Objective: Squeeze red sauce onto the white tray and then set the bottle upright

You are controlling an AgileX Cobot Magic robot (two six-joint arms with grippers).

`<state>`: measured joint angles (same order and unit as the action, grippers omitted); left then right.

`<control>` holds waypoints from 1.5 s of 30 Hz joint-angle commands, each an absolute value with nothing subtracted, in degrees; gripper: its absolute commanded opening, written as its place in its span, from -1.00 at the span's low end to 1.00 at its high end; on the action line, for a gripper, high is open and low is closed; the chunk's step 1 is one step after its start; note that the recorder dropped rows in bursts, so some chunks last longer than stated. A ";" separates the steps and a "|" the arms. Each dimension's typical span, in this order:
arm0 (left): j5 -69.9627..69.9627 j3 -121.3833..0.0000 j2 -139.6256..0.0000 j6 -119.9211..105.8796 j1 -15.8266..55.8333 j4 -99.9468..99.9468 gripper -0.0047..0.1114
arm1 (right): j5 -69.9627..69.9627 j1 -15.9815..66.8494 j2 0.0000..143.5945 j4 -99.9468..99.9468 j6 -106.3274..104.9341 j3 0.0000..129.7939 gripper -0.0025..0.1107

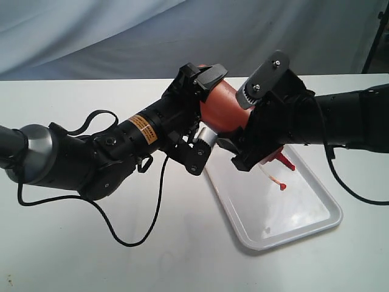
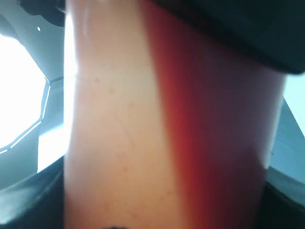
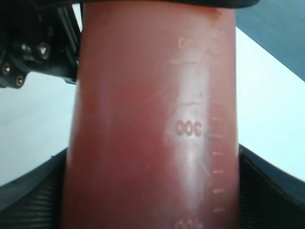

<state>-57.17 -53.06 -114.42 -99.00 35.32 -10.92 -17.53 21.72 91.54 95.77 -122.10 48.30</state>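
Red-stained translucent bottle (image 1: pixel 222 109) is off the desk (image 1: pixel 73 243), tilted between the two arms, base up and to the left, red nozzle (image 1: pixel 284 162) pointing down and to the right above the far end of the white tray (image 1: pixel 285 243). Left gripper (image 1: pixel 203 118) is clamped on the base end of the bottle, one finger over the top of the wall and one beneath it. Right gripper (image 1: pixel 255 115) is closed around the bottle nearer the nozzle, fingers pressed on opposite sides of the wall. Both wrist views are filled by the bottle wall; in the left one the wall is pale orange on one side and deep red on the other, in the right one it is evenly dark red-orange with raised volume marks (image 3: pixel 190 128) whose digits read reversed. Red sauce (image 1: pixel 282 185): a small blob lies on the tray floor just under the nozzle, with a thin pale strand running up from it toward the bottle's neck. Tray lies flat on the white desk, long axis slanting away to the lower right, otherwise glossy and bare. A black cable (image 1: pixel 140 225) loops across the desk below the left arm. Grey cloth (image 1: pixel 121 30) hangs behind the desk.
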 commanded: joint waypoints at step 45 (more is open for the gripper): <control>-61.20 -53.67 -113.60 -96.36 35.62 -14.28 -0.92 | -14.10 21.25 95.52 98.08 -122.71 48.76 -0.96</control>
<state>-54.45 -53.27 -115.03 -99.38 35.00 -12.57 -18.11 21.72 94.97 96.31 -122.10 48.39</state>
